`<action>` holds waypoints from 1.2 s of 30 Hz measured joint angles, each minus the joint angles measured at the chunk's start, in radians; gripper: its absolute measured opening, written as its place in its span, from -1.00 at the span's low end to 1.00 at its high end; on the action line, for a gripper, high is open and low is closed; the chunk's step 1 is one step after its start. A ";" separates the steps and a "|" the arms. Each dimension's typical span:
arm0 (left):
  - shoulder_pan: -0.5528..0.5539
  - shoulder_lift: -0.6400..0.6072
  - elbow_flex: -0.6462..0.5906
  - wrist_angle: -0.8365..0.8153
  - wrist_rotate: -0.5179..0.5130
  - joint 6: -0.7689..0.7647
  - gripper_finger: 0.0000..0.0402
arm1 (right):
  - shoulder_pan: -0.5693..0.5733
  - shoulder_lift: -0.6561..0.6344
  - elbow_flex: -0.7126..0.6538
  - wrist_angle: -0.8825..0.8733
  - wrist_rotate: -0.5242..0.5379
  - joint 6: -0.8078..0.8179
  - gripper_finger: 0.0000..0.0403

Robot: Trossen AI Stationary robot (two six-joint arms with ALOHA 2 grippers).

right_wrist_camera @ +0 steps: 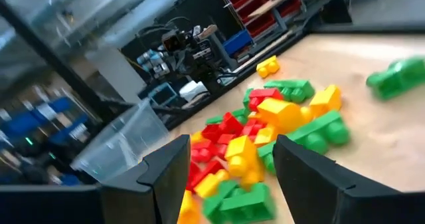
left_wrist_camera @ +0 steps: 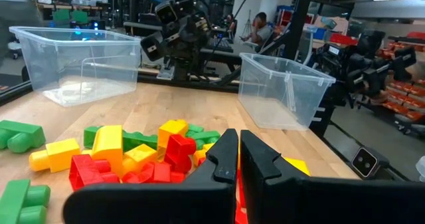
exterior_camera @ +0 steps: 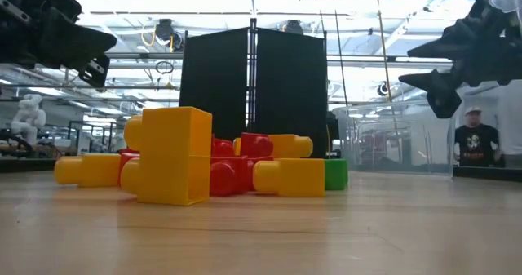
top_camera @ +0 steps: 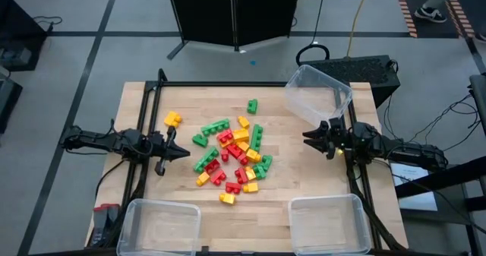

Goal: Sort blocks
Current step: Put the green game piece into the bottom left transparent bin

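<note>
Yellow brick [exterior_camera: 167, 154] fronted the blocks [top_camera: 231, 153]; left gripper [top_camera: 184, 153] pinched empty, right gripper [top_camera: 308, 137] gaped; tight heap risked multi-brick grabs.

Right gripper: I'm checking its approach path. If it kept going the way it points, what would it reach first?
Probably the left gripper; the open right gripper points toward it across the table, high enough to pass over the block pile.

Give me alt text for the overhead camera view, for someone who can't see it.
A pile of red, green and yellow blocks sits mid-table between the shut left gripper and open right gripper. Three clear bins sit at the table's edges, one tilted.
</note>
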 joint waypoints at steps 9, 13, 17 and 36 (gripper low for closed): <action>0.000 0.000 0.000 0.135 0.000 -0.031 -1.00 | 0.000 0.000 0.000 0.012 0.052 0.149 0.03; 0.000 0.000 0.000 0.214 -0.024 -0.080 -1.00 | 0.000 0.000 0.000 0.060 0.105 0.157 0.03; 0.000 0.000 0.000 0.270 -0.027 -0.080 -1.00 | 0.000 0.000 0.000 0.143 0.109 0.150 0.03; 0.001 0.003 0.026 0.526 -0.056 -0.055 -1.00 | 0.000 0.000 0.000 0.179 0.106 0.193 0.03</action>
